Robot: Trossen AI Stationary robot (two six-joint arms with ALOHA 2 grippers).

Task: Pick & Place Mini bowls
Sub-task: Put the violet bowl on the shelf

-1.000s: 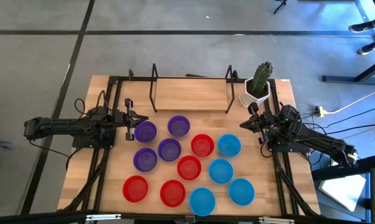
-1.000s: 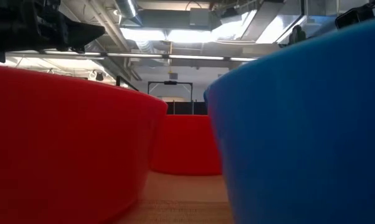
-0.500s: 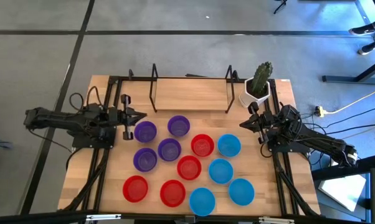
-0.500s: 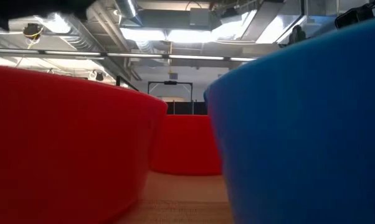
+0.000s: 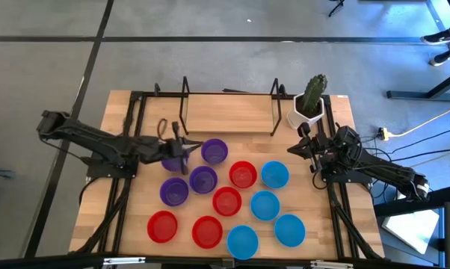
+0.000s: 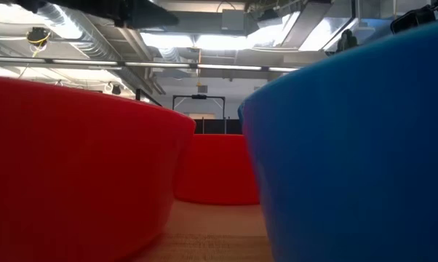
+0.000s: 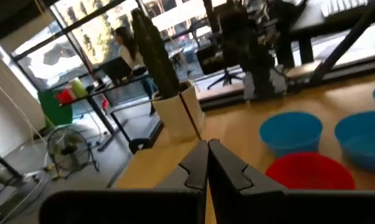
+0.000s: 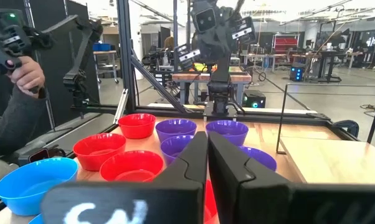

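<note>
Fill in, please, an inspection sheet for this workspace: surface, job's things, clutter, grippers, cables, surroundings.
Surface: wooden table, a black wire rack at its far edge.
Job's things: twelve mini bowls in the high view; purple bowls on the left, red bowls in the middle, blue bowls on the right.
Clutter: white pot with a cactus at the far right corner.
Grippers: left gripper over the purple group, jaws shut, holding nothing; right gripper at the right edge, jaws shut, empty.
Cables: black cables along both table sides; a yellow plug on the floor.
Surroundings: grey floor; a person's hand holding a controller.
</note>
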